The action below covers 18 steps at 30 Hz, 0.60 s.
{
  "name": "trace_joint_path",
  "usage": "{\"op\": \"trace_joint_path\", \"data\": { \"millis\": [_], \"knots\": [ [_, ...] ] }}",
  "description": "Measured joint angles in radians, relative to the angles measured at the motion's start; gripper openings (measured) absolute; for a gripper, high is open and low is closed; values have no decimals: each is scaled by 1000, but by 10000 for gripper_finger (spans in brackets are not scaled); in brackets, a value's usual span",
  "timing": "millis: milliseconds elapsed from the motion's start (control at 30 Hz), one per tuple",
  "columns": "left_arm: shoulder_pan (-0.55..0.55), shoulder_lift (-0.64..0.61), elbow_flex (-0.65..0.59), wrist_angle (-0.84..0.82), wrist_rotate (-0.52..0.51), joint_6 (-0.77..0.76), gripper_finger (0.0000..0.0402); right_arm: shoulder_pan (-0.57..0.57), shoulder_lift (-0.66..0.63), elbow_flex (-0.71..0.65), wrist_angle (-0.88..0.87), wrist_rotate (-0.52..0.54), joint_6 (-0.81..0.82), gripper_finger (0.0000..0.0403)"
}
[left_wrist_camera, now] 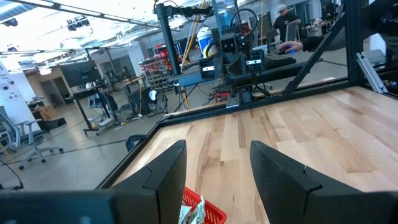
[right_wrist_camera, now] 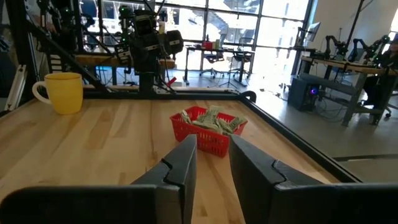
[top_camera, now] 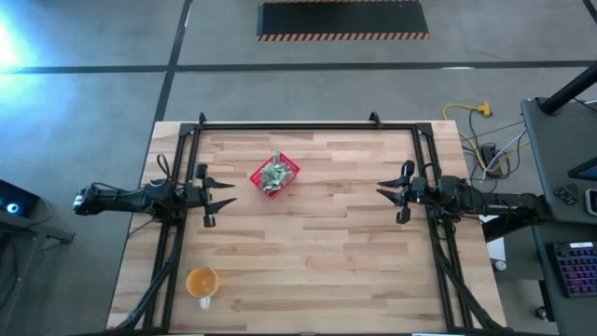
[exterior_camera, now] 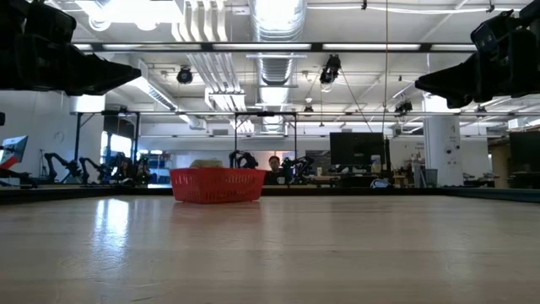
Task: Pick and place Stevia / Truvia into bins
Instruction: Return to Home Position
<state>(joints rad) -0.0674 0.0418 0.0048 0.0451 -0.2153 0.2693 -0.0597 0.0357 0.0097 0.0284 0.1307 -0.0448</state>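
The small red basket (top_camera: 274,175) stands on the table toward its far side, left of centre, heaped with pale green and white packets (top_camera: 274,174). It also shows in the low view (exterior_camera: 218,184) and in the right wrist view (right_wrist_camera: 207,129). My left gripper (top_camera: 222,204) hovers open above the table at its left side, a short way left of the basket. My right gripper (top_camera: 390,199) hovers open at the table's right side, far from the basket. In the left wrist view only a corner of the basket (left_wrist_camera: 204,211) shows between the fingers.
An orange-yellow cup (top_camera: 202,281) stands near the table's near-left corner, also in the right wrist view (right_wrist_camera: 62,92). A black frame (top_camera: 308,125) runs along the far edge and down both sides. Bare wood lies between the grippers.
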Motion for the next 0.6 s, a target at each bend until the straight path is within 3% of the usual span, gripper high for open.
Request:
{"op": "trace_joint_path", "data": {
  "millis": [600],
  "knots": [
    [0,0,0,0,0,0,162,0,0,0,0,0,0,71]
  ]
}}
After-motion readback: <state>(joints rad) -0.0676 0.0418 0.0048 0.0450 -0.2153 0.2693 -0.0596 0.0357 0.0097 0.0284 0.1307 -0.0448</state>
